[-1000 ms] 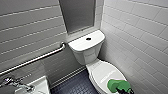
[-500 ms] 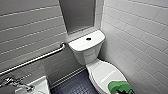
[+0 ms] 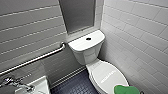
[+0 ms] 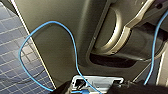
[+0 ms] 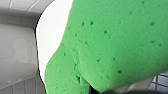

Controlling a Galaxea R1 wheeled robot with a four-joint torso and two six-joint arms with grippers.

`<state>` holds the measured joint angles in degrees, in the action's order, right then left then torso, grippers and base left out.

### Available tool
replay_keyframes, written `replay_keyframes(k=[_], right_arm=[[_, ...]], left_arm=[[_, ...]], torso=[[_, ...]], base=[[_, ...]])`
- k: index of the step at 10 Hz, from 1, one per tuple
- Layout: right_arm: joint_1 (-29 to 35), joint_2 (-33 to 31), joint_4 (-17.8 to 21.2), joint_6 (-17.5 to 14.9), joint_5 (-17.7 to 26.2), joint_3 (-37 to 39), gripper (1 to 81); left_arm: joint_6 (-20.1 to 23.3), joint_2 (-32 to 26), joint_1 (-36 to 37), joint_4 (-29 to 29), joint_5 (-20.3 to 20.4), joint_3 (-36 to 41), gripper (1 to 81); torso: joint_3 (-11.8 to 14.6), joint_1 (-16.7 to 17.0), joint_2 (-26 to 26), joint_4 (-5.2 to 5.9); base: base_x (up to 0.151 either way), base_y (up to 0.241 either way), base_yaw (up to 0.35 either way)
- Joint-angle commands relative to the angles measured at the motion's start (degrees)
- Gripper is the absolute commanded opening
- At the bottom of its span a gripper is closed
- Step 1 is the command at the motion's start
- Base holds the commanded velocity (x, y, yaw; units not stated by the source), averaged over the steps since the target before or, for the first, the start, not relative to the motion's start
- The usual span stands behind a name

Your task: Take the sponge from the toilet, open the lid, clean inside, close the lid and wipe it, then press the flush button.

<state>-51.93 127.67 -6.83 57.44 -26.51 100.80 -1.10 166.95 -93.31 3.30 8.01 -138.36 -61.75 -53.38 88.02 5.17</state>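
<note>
Sponge has shifted slightly rightward since the earlier frame. It is now at the front end of the closed lid, long axis crosswise to the lid's. My right gripper holds it.

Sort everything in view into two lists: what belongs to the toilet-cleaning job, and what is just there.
Belongs to the job:
- sponge, green, at the near end of the lid
- toilet
- lid, closed
- flush button, on the tank top

Just there:
- grab bar on the wall
- sink
- tap
- frosted panel behind the tank
</note>
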Motion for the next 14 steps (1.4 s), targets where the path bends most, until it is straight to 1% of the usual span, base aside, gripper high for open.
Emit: replay_keyframes(k=[1, 2, 3, 4, 5, 6, 7, 8, 10, 12, 14], right_arm=[[-0.58, -11.71, -1.52, -1.10, -0.20, -11.61, 1.0], [-2.43, -13.79, -2.13, -1.46, -0.03, -13.61, 1.0], [-5.65, -16.10, -3.28, -1.46, -0.03, -14.86, 1.0], [-9.78, -17.07, -4.77, -1.46, -0.20, -15.12, 1.0], [-14.19, -16.38, -6.09, -1.46, -0.38, -13.47, 1.0], [-18.07, -15.32, -6.53, -1.54, -0.56, -10.99, 1.0], [-21.23, -13.84, -8.36, -1.54, -1.43, -8.38, 1.0], [-24.14, -12.26, -9.85, -1.54, -1.95, -6.35, 1.0], [-28.70, -9.36, -11.70, -1.54, -3.97, -3.10, 1.0], [-31.69, -5.65, -14.62, -1.46, -4.07, 1.14, 1.0], [-35.57, -1.08, -17.17, -1.54, -4.34, 5.97, 1.0]], left_arm=[[0.57, -1.53, -1.14, -0.32, -4.41, 2.39, 81.1], [0.57, -3.28, 0.17, -0.32, -4.58, 5.73, 81.1], [0.57, -6.27, 1.66, -0.40, -5.02, 11.09, 81.1], [0.66, -10.14, 3.25, -0.49, -5.20, 17.77, 81.1], [0.66, -14.59, 5.00, -0.58, -5.28, 24.84, 81.1], [0.66, -17.79, 6.77, -0.67, -5.64, 29.55, 81.1], [0.57, -21.10, 9.13, -0.75, -7.98, 34.60, 81.1], [0.49, -23.57, 11.08, -0.58, -9.41, 37.96, 81.1], [0.22, -27.35, 15.20, 0.03, -9.50, 42.27, 81.1], [-0.22, -30.44, 19.85, 0.65, -9.68, 45.37, 81.1], [-1.45, -33.52, 25.84, 3.73, -11.35, 48.89, 81.1]], torso=[[0.00, 0.00, 0.00, 0.00], [0.00, 0.00, 0.00, 0.00], [0.00, -0.02, 0.00, 0.00], [0.00, -0.02, 0.00, 0.00], [0.00, -0.02, 0.00, 0.00], [0.00, -0.02, 0.00, 0.00], [0.00, -0.02, 0.00, 0.00], [0.00, -0.02, 0.00, 0.00], [0.00, -0.02, 0.00, 0.00], [0.00, -0.02, 0.00, 0.00], [0.00, -0.02, 0.00, 0.00]], base=[[0.000, 0.000, 0.000], [0.000, 0.000, 0.000], [0.000, 0.000, 0.000], [0.000, 0.000, 0.000], [0.000, 0.000, 0.000], [0.000, 0.000, 0.000], [0.000, 0.000, 0.000], [0.000, 0.000, 0.000], [0.000, 0.000, 0.000], [0.000, 0.000, 0.000], [0.000, 0.000, 0.000]])
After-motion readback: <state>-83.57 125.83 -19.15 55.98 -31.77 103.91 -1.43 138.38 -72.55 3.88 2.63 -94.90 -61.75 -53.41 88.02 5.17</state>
